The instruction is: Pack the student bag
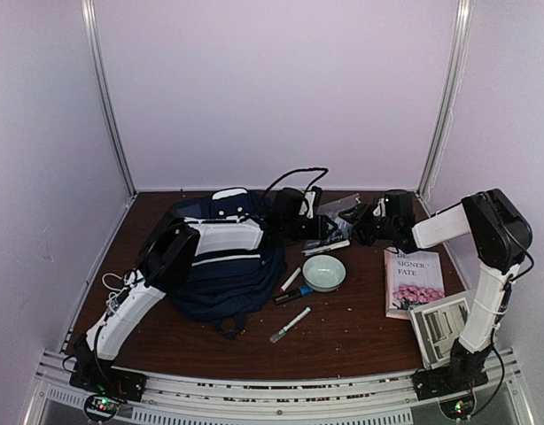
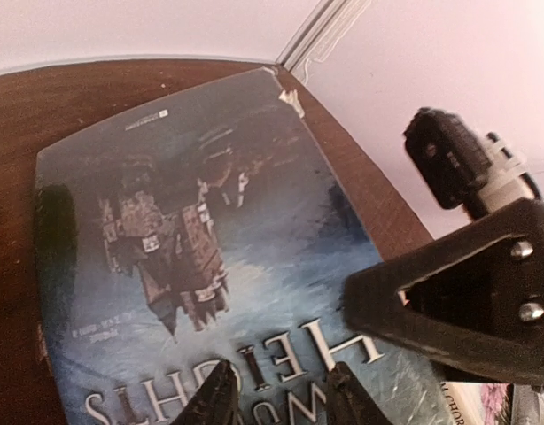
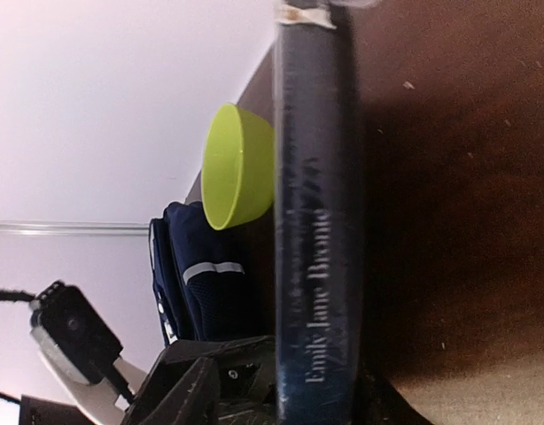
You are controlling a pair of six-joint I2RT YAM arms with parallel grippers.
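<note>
The student bag (image 1: pixel 223 266), navy with white stripes, lies flat at the left centre and also shows in the right wrist view (image 3: pixel 201 283). A dark blue book (image 1: pixel 337 212) sits at the back of the table between both grippers. Its cover (image 2: pixel 210 248) fills the left wrist view and its spine (image 3: pixel 316 221) the right wrist view. My right gripper (image 3: pixel 316 403) is closing on the book's edge, with one finger at each face. My left gripper (image 2: pixel 281 398) is open, its tips just over the cover with nothing between them.
A pale green bowl (image 1: pixel 324 273) stands right of the bag, with markers (image 1: pixel 291 276) (image 1: pixel 290 325) near it. A flowered book (image 1: pixel 414 282) and a grey booklet (image 1: pixel 440 326) lie at the right. A black cable (image 1: pixel 299 174) loops at the back.
</note>
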